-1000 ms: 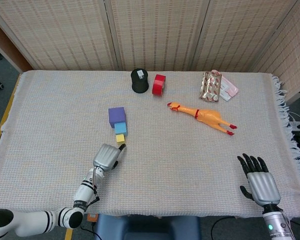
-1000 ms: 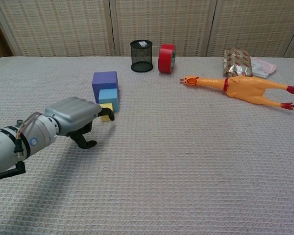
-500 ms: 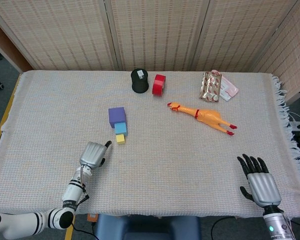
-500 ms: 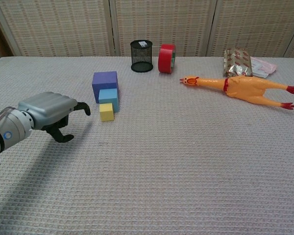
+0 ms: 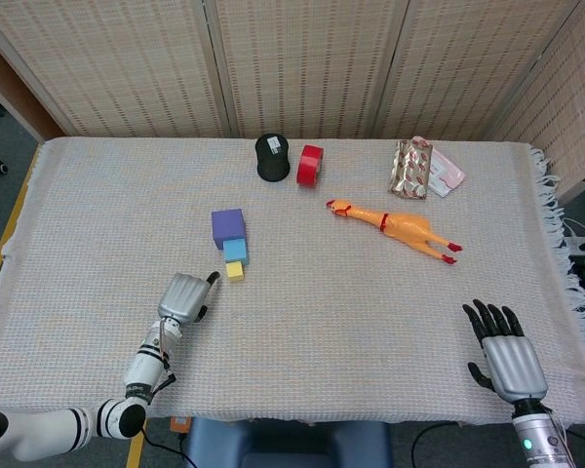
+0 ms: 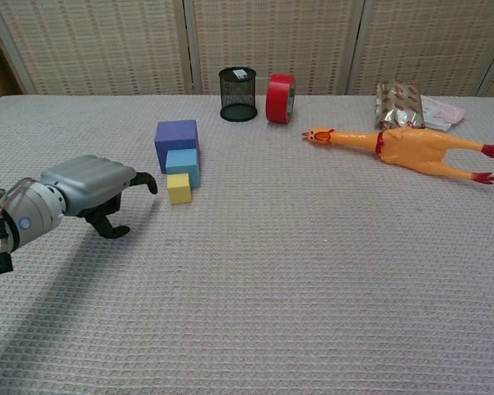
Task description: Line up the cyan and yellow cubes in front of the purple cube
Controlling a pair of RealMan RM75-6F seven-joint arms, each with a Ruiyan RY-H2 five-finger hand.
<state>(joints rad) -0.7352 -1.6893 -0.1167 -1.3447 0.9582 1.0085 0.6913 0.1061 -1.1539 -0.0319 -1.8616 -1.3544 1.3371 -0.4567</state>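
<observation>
A purple cube (image 5: 227,227) (image 6: 177,141) stands left of the table's middle. The cyan cube (image 5: 236,250) (image 6: 183,165) sits against its near side, and the small yellow cube (image 5: 235,270) (image 6: 179,188) lies just in front of the cyan one, forming a row. My left hand (image 5: 183,297) (image 6: 90,188) hovers low to the near left of the yellow cube, apart from it, fingers curled downward and holding nothing. My right hand (image 5: 507,355) rests at the near right edge of the table, fingers spread, empty.
A black mesh cup (image 5: 271,157) (image 6: 238,94) and a red tape roll (image 5: 310,165) (image 6: 280,98) stand at the back. A yellow rubber chicken (image 5: 395,226) (image 6: 407,147) lies right of centre, with a foil packet (image 5: 412,168) (image 6: 400,102) behind it.
My left hand drew back from the yellow cube toward the left, leaving the cube in the row, then crept slightly forward again. The right hand has not moved.
</observation>
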